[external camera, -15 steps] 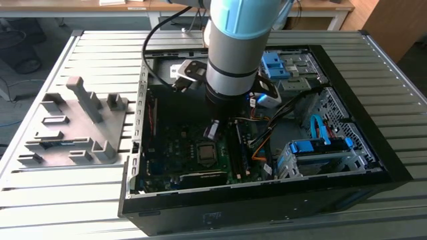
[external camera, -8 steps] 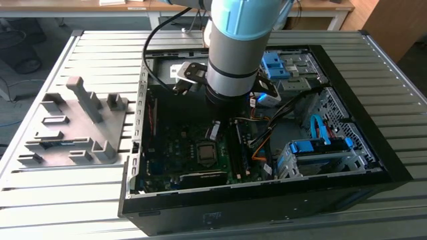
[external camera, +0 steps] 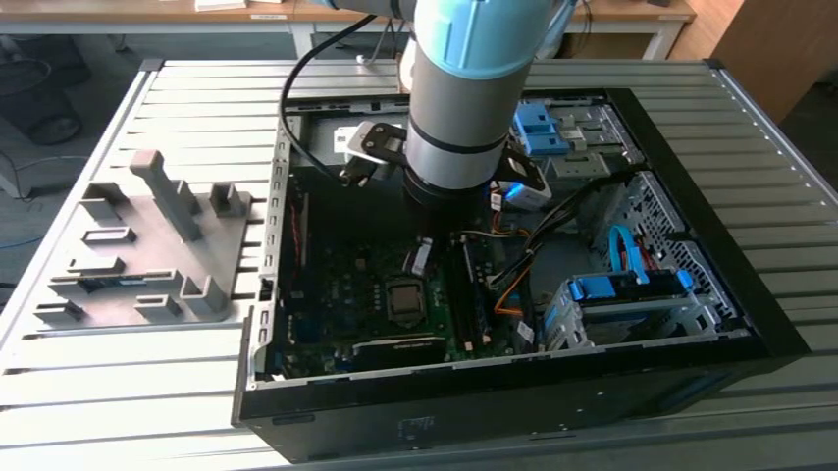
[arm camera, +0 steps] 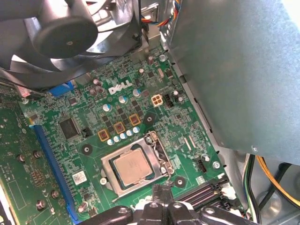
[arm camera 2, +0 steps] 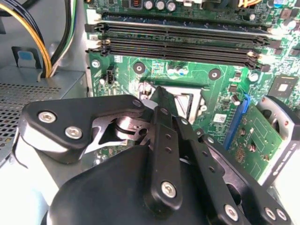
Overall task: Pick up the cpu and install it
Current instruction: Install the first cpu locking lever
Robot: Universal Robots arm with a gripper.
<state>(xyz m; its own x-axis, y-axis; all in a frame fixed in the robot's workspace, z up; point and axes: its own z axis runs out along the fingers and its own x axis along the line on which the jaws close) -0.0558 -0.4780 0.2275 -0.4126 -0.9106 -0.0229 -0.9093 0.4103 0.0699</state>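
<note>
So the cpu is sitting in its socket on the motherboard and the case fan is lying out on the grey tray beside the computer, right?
Not quite. The cpu does sit in its socket on the motherboard, but the fan is inside the case, over the board, as the first wrist view shows. The tray beside the computer in the exterior view carries no fan.

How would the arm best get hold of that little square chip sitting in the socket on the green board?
Probably from straight above, fingers closing on two opposite edges. The cpu lies flat in its socket, whose metal frame rings it closely, so only its top face and thin rim are exposed; a sideways approach looks blocked. The gripper hangs just beside the socket, over the motherboard.
</note>
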